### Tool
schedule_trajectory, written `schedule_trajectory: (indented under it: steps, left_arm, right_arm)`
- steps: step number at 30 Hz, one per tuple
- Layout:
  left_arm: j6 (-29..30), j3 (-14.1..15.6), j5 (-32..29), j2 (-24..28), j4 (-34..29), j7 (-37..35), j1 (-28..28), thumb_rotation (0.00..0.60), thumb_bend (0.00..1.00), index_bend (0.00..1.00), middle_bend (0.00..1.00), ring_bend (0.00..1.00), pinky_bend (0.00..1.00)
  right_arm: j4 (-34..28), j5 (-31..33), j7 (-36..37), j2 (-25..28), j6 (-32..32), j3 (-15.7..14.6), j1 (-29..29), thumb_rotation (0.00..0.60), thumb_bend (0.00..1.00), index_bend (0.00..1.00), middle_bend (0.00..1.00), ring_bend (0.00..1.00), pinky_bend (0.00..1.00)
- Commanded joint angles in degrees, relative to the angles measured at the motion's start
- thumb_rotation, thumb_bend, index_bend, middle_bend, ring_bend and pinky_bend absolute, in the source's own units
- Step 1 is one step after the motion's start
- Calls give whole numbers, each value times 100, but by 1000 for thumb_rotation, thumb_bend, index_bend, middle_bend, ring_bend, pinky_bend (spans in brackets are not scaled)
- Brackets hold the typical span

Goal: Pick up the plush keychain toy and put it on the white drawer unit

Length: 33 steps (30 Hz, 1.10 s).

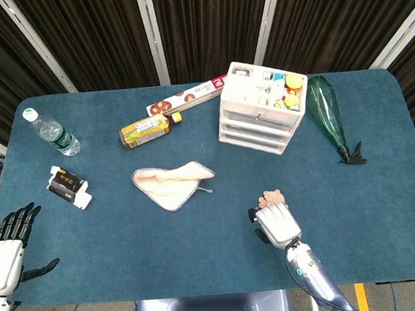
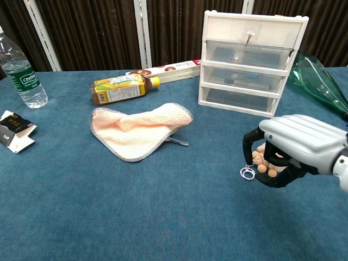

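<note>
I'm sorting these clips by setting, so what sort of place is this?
Probably a robot lab or demo workstation, not a home. A table covered in blue felt stands before dark curtains with white poles, and unrelated props are scattered on it: white drawer unit, water bottle, cloth, plush keychain toy.

Dark blue table (image 1: 112,231); white drawer unit (image 2: 251,62) with clear drawers, top centre. Beige plush keychain toy (image 2: 265,159) — tan feet, silver ring — under the white-and-black right hand (image 2: 288,149). Peach cloth (image 2: 138,130), grey-edged; green bottle (image 1: 327,111), upper right.
</note>
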Motion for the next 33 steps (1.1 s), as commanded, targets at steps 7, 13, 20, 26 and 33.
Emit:
schedule_trajectory:
  steps: [7,13,20,26,33]
  left_arm:
    - [-20,-4,-30,2,-10,-6,-5,600,100,0,0,0,0]
    - [-20,-4,-31,-3,-24,15,-6,600,102,0,0,0,0]
    - [-38,-13,-63,-8,-31,22,-13,600,101,0,0,0,0]
    - [-54,-21,-84,-6,-37,15,-20,600,102,0,0,0,0]
    - [-73,-31,-116,-3,-41,2,-27,600,100,0,0,0,0]
  right_arm:
    - [391,295,-41,-280,-69,70,163,600,332,480,1000,1000,923]
    - [737,406,38,-459,-108,65,223,600,332,494,1000,1000,923]
    - [1075,511,145,-643,-144,70,279,600,332,493,1000,1000,923]
    - [1230,597,186,-736,-181,114,342,600,332,488,1000,1000,923]
    - [1391,744,178,-810,-232,140,401,600,332,483,1000,1000,923]
